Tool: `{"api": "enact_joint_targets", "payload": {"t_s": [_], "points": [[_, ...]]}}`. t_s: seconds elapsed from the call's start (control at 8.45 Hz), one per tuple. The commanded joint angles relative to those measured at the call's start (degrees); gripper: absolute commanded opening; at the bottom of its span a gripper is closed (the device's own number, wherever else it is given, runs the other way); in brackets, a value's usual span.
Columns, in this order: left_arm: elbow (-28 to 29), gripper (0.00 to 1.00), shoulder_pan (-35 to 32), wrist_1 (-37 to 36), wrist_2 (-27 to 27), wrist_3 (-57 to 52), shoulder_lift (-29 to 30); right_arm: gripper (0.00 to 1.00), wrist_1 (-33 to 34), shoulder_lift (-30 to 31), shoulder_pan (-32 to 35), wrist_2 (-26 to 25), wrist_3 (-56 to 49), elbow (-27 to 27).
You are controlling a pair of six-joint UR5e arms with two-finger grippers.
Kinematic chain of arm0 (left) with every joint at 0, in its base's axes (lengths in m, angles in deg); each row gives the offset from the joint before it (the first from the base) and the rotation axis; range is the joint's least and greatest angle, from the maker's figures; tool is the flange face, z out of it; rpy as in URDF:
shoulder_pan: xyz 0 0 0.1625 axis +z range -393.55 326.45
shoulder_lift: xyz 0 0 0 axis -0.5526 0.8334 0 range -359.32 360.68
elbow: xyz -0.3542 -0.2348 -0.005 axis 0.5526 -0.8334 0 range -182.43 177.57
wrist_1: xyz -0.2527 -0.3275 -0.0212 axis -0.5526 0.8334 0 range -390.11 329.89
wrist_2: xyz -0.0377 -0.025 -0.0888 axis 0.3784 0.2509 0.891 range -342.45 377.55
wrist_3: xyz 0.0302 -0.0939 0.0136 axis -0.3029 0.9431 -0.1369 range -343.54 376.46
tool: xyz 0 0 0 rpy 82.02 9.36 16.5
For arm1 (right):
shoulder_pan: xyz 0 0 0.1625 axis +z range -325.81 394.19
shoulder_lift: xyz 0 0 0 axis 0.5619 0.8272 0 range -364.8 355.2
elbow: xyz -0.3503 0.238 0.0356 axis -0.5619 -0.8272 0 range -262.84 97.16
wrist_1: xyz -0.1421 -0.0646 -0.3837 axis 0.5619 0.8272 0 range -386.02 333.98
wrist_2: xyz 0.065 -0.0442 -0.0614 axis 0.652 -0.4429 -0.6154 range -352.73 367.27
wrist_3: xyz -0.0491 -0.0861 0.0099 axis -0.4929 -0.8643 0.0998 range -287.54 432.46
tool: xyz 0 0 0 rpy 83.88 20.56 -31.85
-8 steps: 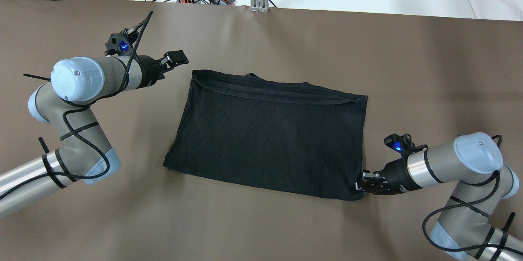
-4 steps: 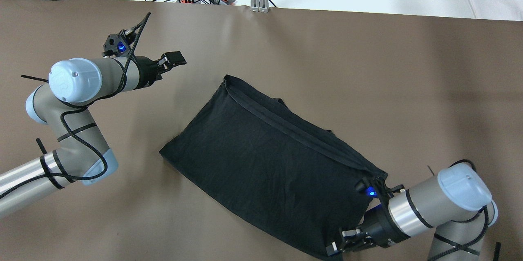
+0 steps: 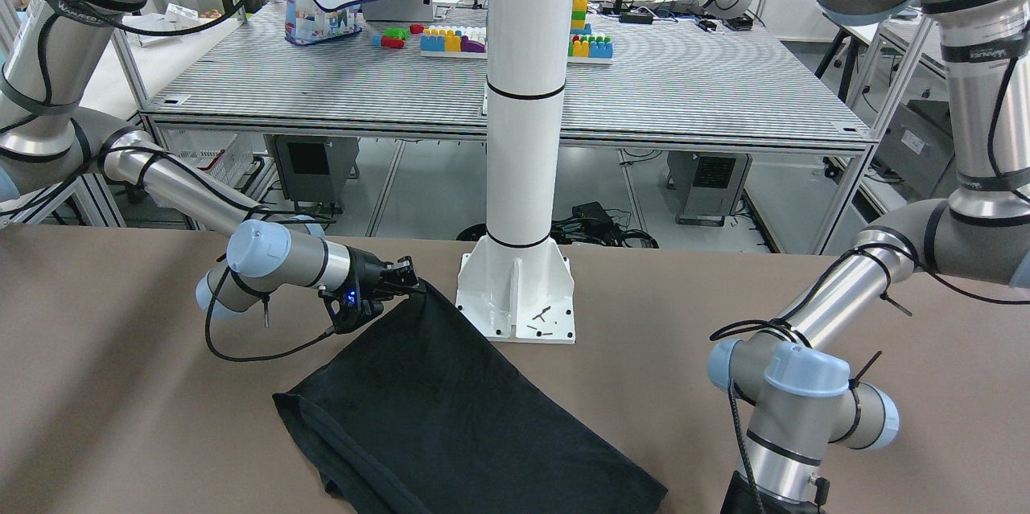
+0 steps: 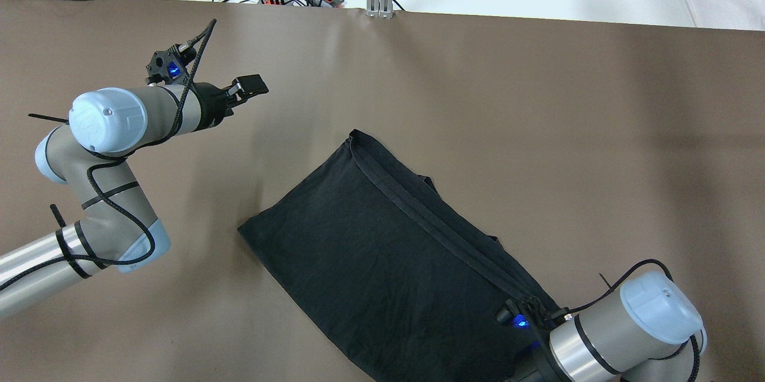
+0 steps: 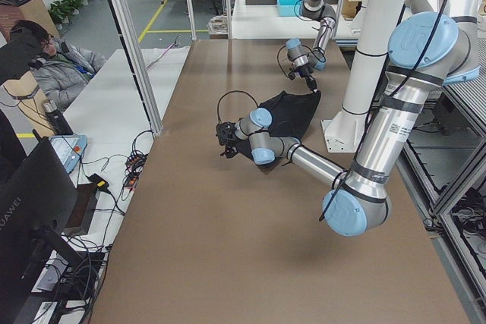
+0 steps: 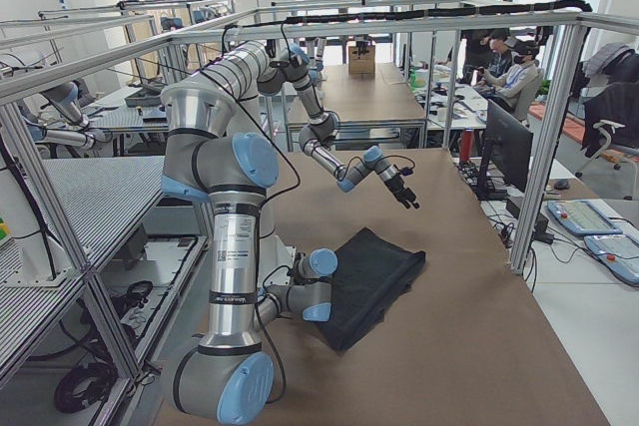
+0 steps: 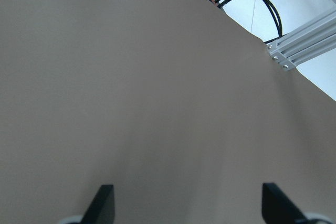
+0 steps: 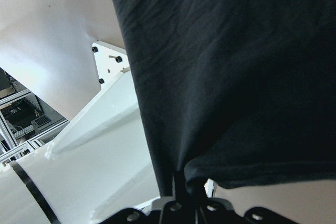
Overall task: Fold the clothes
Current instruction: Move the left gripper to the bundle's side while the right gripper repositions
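Lying askew on the table (image 4: 538,101): clothes (image 4: 382,250), one plain black piece, roughly rectangular. Its long sides run diagonally from mid-table toward the robot-side edge, in the right arm's half.

- Corner: one corner is raised off the surface, just beside the base plate (image 3: 515,297) of the white pillar (image 3: 523,96).
- Condition: flat and fairly smooth. A hem band runs along the far long side with a layered lip under it, so the piece looks doubled over once already. This is a judgement from the edges only.
- Right gripper (image 3: 406,277): pinched tight on the raised corner. Its wrist view shows fabric bunched between the fingers and the rest draping away.
- Left gripper (image 4: 248,86): fingers spread wide and holding nothing. It hovers over bare table toward the robot's left end, well apart from the cloth.
- Progress: probably midway. A first fold appears done, and the piece is large and not squared to any table edge.
- Outstanding: lay the cloth square, bring the idle arm to a second corner, and carry one end over the other for at least one more fold. The final flattening is not yet done.
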Motion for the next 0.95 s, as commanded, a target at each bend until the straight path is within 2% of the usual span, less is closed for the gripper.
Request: {"api": "enact_joint_targets", "payload": {"t_s": [0.0, 0.12, 0.35, 0.59, 0.83], "points": [[0.0, 1.00, 0.0, 0.0, 0.0, 0.0, -0.1, 0.94, 0.2, -0.2, -0.1, 0.1, 0.0, 0.1], [-0.2, 1.00, 0.1, -0.1, -0.1, 0.1, 0.3, 0.94, 0.4, 0.0, 1.0, -0.1, 0.0, 0.1], [-1.3, 1.00, 0.7, -0.3, 0.2, 0.1, -0.4, 0.94, 2.5, -0.1, 8.0, -0.3, -0.2, -0.3], [-7.6, 1.00, 4.3, -0.3, 0.4, 0.1, -5.8, 0.94, 4.2, 0.2, 13.6, -7.0, -0.7, -0.3], [-15.6, 1.00, 9.0, -1.3, 0.2, 0.4, -12.7, 0.94, 8.6, -0.1, 14.3, -15.0, -1.7, -0.4]]}}
